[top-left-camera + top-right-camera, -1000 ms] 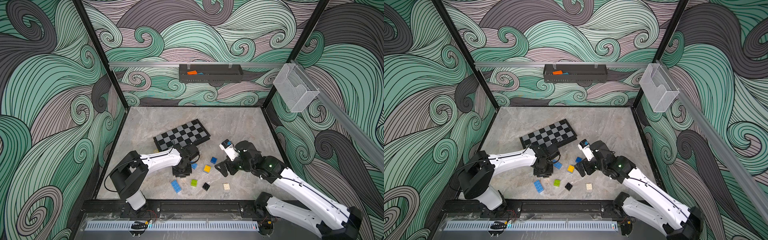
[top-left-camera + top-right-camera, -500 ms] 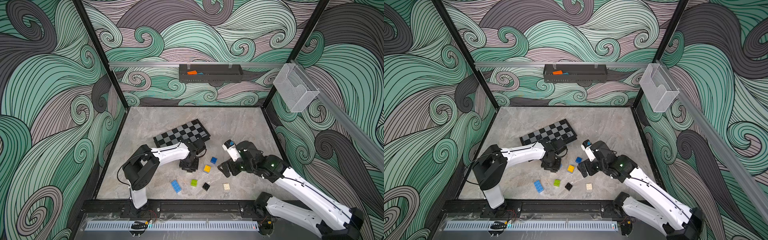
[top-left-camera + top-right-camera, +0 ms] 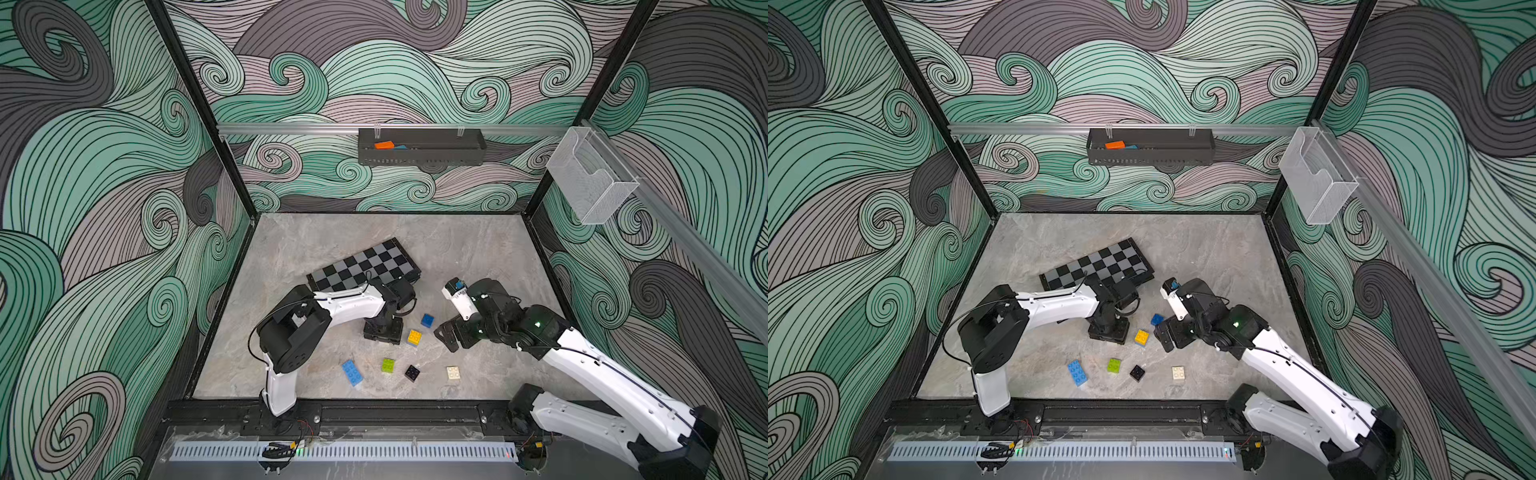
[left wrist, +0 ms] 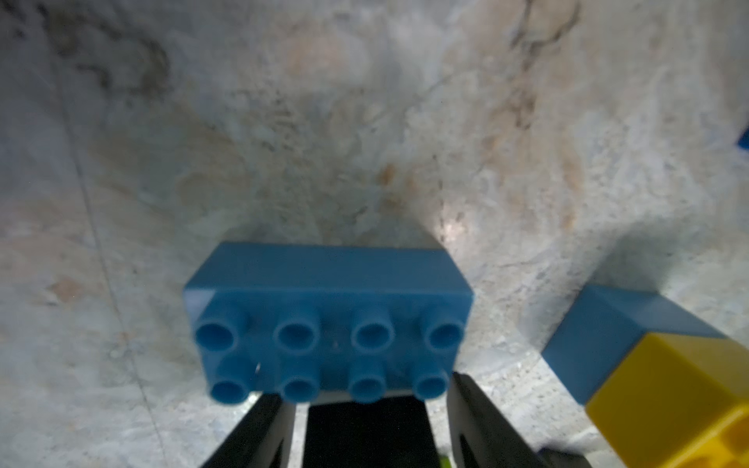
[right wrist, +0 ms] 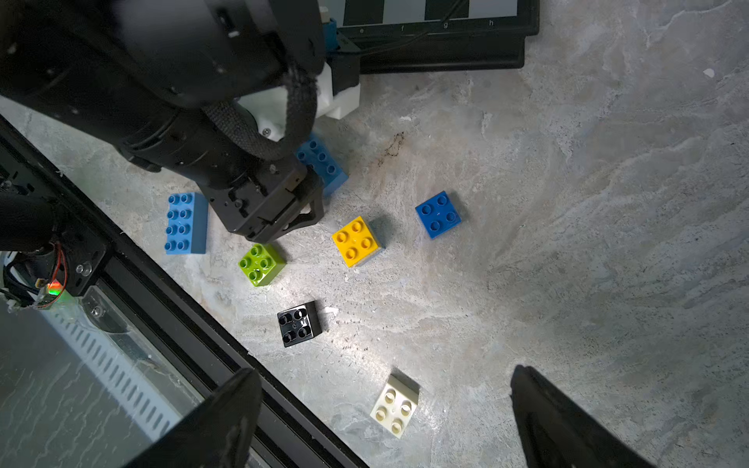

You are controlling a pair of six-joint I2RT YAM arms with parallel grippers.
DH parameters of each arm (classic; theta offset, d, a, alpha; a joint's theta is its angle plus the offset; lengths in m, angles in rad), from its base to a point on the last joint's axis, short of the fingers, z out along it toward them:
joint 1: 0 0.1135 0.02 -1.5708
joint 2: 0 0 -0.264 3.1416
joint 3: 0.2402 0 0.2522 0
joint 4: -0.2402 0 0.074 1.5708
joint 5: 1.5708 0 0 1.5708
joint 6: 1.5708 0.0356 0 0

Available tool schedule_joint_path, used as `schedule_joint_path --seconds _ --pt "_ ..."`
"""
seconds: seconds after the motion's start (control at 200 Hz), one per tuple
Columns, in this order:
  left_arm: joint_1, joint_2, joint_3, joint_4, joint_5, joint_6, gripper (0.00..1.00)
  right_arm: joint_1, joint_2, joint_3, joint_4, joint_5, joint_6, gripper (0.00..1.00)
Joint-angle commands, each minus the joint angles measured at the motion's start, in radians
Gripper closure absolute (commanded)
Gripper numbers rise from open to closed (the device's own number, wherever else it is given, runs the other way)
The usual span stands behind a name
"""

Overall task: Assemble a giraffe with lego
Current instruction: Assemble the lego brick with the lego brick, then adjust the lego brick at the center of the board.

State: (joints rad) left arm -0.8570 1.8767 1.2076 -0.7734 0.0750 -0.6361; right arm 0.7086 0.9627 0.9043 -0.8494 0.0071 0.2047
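Since the left gripper [image 4: 367, 421] sits with fingers parted over the light-blue 2x4 brick [image 4: 328, 320] mid-floor, I read a coming grip, not a set-down. Right gripper [image 5: 383, 370] hovers wide open, empty. No giraffe yet: lego [image 3: 352, 372] lies loose near-centre, with one yellow square [image 5: 356, 241] stacked on blue just right of the 2x4. Lime brick [image 5: 261, 263], black brick [image 5: 299, 324] and white brick [image 5: 395, 411] sit nearer.

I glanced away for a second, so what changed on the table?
The left arm swung in toward the middle, bringing the left gripper up to the light-blue oblong brick; its jaws, partly open before, now stand wider apart. The right gripper and the other bricks stayed put.
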Motion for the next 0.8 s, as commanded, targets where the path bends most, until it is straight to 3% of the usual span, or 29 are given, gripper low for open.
schedule_joint_path --seconds 0.0,0.265,0.445,0.796 --pt "0.025 -0.016 -0.033 -0.036 0.002 0.022 0.31 -0.011 -0.011 0.029 0.004 0.01 -0.016 0.01" --pt "0.046 -0.165 0.014 -0.107 -0.003 0.005 0.28 -0.014 -0.025 0.028 0.012 -0.007 -0.022 0.01" --pt "0.076 -0.374 -0.013 -0.159 -0.037 -0.059 0.24 -0.014 0.003 0.051 0.009 -0.013 -0.079 0.01" --pt "0.228 -0.701 -0.245 -0.192 0.002 -0.136 0.24 -0.003 0.404 0.245 0.057 -0.044 -0.361 0.01"
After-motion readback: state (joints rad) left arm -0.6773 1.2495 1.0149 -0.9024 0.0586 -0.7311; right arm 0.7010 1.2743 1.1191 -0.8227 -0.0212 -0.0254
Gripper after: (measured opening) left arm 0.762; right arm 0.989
